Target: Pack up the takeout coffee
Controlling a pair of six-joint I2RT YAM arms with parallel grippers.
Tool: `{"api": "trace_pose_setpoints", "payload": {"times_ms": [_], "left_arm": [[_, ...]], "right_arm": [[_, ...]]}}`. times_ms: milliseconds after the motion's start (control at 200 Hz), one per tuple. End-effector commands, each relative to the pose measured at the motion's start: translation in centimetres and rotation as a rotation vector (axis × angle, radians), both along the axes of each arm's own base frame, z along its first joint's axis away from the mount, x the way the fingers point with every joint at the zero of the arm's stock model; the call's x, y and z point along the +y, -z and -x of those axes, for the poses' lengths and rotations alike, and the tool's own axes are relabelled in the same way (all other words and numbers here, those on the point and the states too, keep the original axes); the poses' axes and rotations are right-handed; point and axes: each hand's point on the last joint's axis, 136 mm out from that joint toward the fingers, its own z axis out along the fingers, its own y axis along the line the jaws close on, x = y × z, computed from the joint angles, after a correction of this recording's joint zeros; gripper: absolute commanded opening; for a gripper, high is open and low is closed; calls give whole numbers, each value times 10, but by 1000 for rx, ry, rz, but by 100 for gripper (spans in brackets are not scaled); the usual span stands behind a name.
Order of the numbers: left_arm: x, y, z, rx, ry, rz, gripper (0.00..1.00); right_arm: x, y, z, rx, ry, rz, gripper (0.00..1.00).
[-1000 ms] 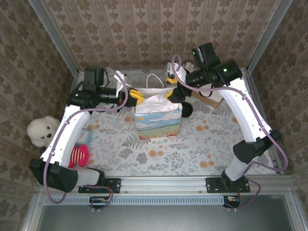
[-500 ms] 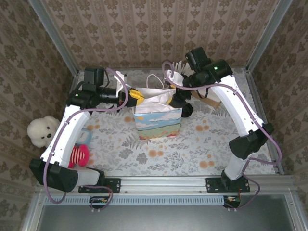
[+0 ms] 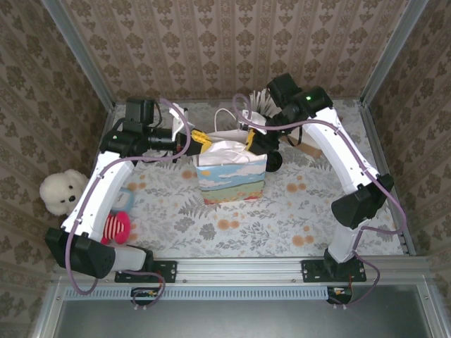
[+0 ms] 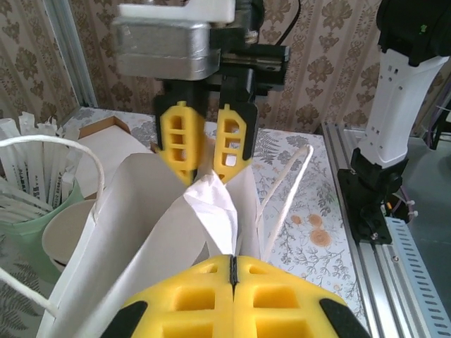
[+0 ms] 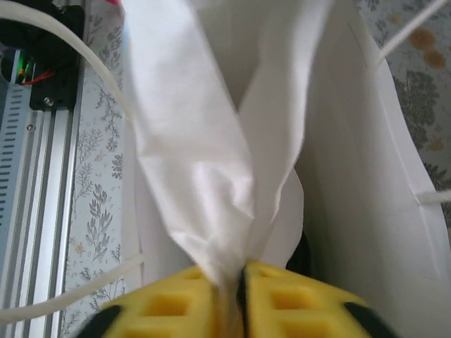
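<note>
Where the takeout coffee [image 3: 273,162] lies: on the worktop, just beside the right side of the paper bag, in the far half and nearer to the right edge than to the left one; whether it touches the bag I cannot tell.
Its direction: the round black lid faces toward the near edge, so the long axis seems to be level; the green body is almost hidden behind the lid.
Paper bag [image 3: 231,179]: upright, about midway between the left and right edges, its printed landscape side toward the near edge, its mouth upward.
Left end effector [image 4: 232,262]: the yellow fingers are pressed together, with white paper pinched between them.
Right end effector [image 5: 229,273]: the fingers are narrow, closing on a fold of the same white paper; the paper rises out from between them.
Both together: they face one another across the bag's mouth, near but apart.
Cup of white sticks [image 4: 28,232]: pale green, near the far edge, behind the bag.
Cream-lined cup [image 4: 67,236]: just beside the cup of white sticks.
White bear [image 3: 58,190]: at the left edge.
Pink toy [image 3: 116,227]: near the left edge, toward the near-left corner.
</note>
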Motion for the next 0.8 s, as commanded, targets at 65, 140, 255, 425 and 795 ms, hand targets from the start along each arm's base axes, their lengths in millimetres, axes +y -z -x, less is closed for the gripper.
{"api": "trace_pose_setpoints", "payload": {"times_ms": [65, 140, 255, 425, 795], "left_arm": [[3, -2, -1, -2, -57, -3, 13], [6, -6, -1, 8, -102, 13, 43], [13, -19, 5, -15, -176, 58, 83], [43, -31, -8, -42, -470, 78, 100], [78, 36, -55, 424, -951, 47, 100]], "right_arm": [[6, -38, 23, -96, -52, -89, 0], [7, -47, 25, -140, -35, -112, 0], [9, -61, 29, -131, 13, -145, 0], [1, -39, 39, -2, 88, -68, 0], [1, 28, 18, 218, 224, 212, 0]]}}
